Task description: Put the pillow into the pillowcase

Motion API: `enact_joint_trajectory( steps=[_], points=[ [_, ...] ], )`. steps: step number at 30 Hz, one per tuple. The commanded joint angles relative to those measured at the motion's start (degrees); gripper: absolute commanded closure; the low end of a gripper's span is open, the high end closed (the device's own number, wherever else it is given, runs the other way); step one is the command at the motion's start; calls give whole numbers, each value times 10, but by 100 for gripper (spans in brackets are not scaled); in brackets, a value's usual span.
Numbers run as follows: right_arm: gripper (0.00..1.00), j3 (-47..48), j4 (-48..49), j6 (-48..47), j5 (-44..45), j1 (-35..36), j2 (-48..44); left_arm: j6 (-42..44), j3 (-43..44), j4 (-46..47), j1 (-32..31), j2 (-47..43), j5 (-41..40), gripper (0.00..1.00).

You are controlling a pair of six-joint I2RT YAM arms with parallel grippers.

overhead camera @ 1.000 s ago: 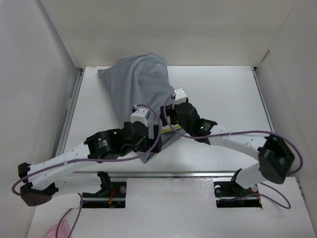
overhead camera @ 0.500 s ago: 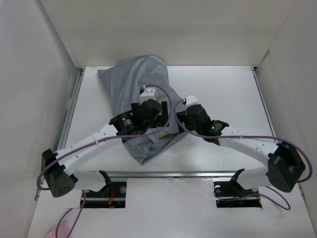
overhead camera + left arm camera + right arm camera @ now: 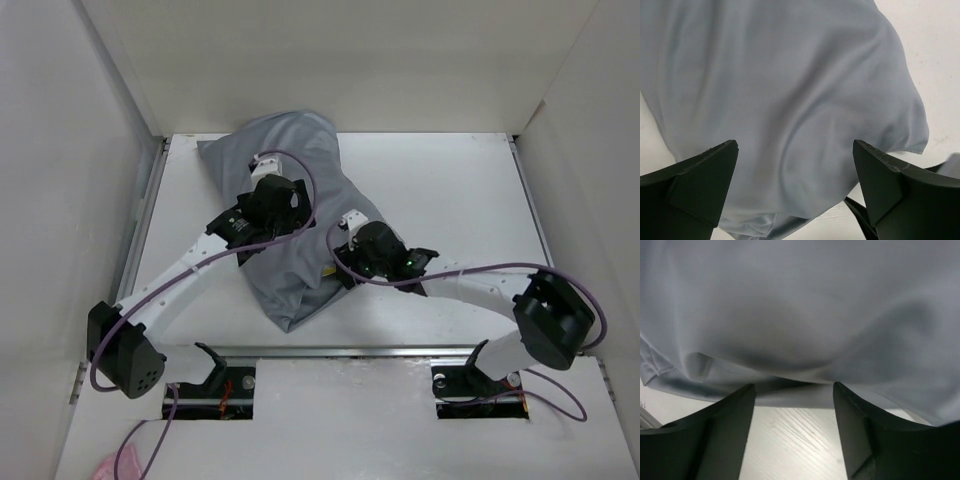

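Note:
The grey pillowcase (image 3: 285, 270) lies bulging and wrinkled from the far left of the table toward the near middle. The pillow is hidden inside it, except a small yellow bit (image 3: 329, 270) at the case's right edge. My left gripper (image 3: 283, 205) is open above the case's upper middle. In the left wrist view the left gripper (image 3: 795, 172) hangs over smooth grey fabric (image 3: 790, 90), holding nothing. My right gripper (image 3: 346, 264) is open at the case's lower right edge. In the right wrist view the right gripper (image 3: 792, 405) is low on the table, with the fabric edge (image 3: 800, 340) just ahead.
White table (image 3: 450, 190) with walls on the left, far and right sides. A metal rail (image 3: 400, 350) runs along the near edge by the arm bases. The case's hemmed end (image 3: 747, 220) shows in the left wrist view, with part of the right arm (image 3: 857, 215) beside it.
My left gripper has moved away from the case's near end, up over its upper middle. My right gripper has swung nearer, down to the case's lower right edge.

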Motion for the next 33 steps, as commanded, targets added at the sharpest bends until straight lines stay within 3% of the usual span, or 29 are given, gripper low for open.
enact_joint_trajectory(
  steps=[1,2,3,4,5,9,13,15,18,19,20,24,27,33],
  points=[
    [33,38,64,-35,-39,21,35,11,-6,22,14,-7,14,0],
    [45,38,64,-35,-30,21,44,11,-6,22,19,-7,19,0],
    [76,55,64,-35,-15,21,53,11,-6,22,19,-7,19,0],
    [94,62,53,-25,0,21,58,16,-6,22,19,-7,19,0],
    [100,68,37,-18,13,21,59,16,-6,17,26,-7,19,0],
    [100,15,-29,15,89,21,-27,22,-6,22,45,-7,19,0],
    [100,-27,-185,82,93,21,-144,32,1,28,59,-1,19,0],
    [100,-50,-173,74,34,21,-207,37,7,34,67,6,24,0],
    [100,-46,-137,47,-2,27,-200,44,12,39,81,11,30,0],
    [94,-23,-137,39,-2,32,-187,44,19,39,87,17,31,0],
    [72,-10,-129,33,-12,41,-173,50,19,39,93,17,37,0],
    [38,29,-53,17,-77,49,-109,50,25,39,105,27,42,0],
    [27,69,-14,28,-98,49,-50,50,25,39,118,28,42,0],
    [27,144,40,84,-36,49,68,50,25,33,143,21,47,0]
  ],
)
